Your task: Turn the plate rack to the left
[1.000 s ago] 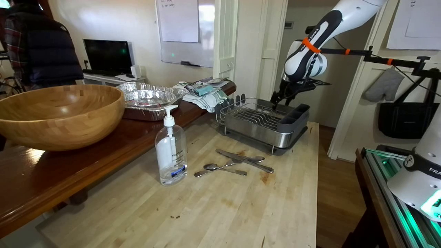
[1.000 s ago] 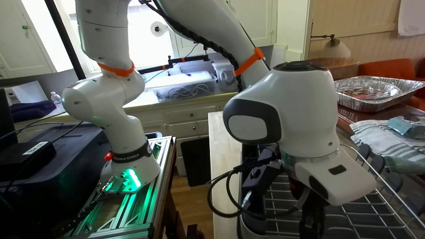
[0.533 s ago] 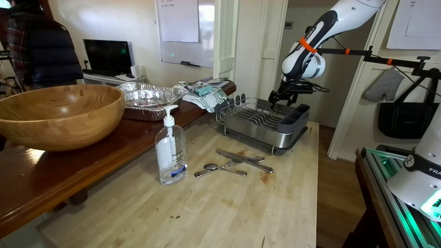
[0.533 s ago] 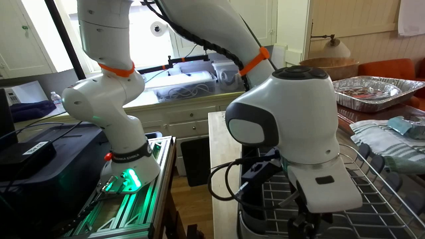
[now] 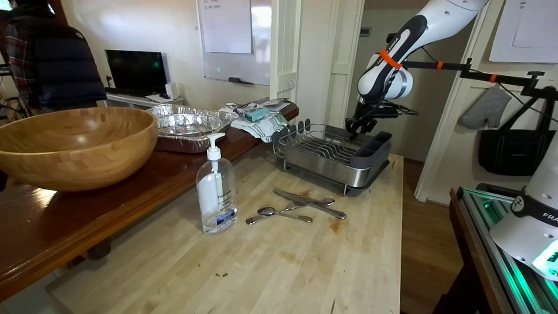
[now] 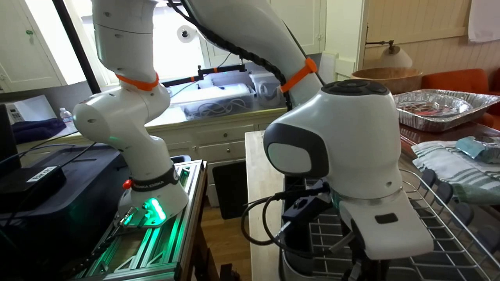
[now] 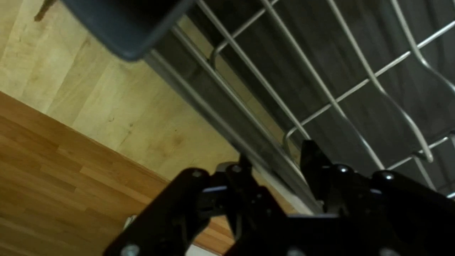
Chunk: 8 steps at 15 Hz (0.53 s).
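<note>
Across the middle of an exterior view spreads the pale wooden table [image 5: 305,270], with a glossy brown table [image 5: 56,226] running along it. My arm [image 6: 250,27], white with orange straps, shows in both exterior views and bends downward at the pale table's far end.

That same far end bears the plate rack [image 5: 320,163], standing level, with silver-grey sides around a wire grid. A dark caddy [image 5: 365,160] sits at one end of it, and dark prongs [image 5: 301,126] rise along the opposite end.

On the brown table rest a big wooden bowl [image 5: 78,161], a foil tray [image 6: 437,123] near it and, farther along, a striped cloth [image 6: 445,164]. The pump bottle [image 5: 218,196] stands upright on the pale table, well apart from the rack.

Seen from the wrist, my gripper [image 7: 277,156] is unclenched: its two fingers [image 7: 314,160] stand apart, and the rack's metal wall [image 7: 220,103] runs between them. One finger is on the outer side, over bare wood; the other is on the inner side, over the wires. Whether either finger presses on the metal I cannot tell.

Between bottle and rack, flat on the pale table, lie a knife [image 5: 327,209], a shorter spoon [image 5: 267,211] and more cutlery.
</note>
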Motion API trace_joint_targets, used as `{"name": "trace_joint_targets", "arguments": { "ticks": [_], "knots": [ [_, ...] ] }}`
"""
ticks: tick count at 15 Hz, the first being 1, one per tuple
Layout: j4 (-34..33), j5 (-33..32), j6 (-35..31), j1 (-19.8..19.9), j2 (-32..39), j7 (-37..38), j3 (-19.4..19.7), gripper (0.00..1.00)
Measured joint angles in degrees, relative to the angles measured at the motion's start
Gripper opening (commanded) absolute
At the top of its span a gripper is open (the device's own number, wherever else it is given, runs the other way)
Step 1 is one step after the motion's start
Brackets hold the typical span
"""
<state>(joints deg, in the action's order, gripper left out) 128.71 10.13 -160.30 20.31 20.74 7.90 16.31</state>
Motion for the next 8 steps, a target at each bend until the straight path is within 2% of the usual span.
{"name": "trace_joint_targets", "arguments": {
  "ticks": [1, 6, 8],
  "knots": [
    [-0.11, -1.08, 0.1, 0.01, 0.0, -1.59, 0.16, 0.01],
    [-0.41, -6.29, 0.7, 0.25, -0.02, -11.32, 0.11, 0.04],
    [-0.57, -6.4, 0.7, 0.91, -0.08, -16.38, -0.65, 0.02]
  ]
}}
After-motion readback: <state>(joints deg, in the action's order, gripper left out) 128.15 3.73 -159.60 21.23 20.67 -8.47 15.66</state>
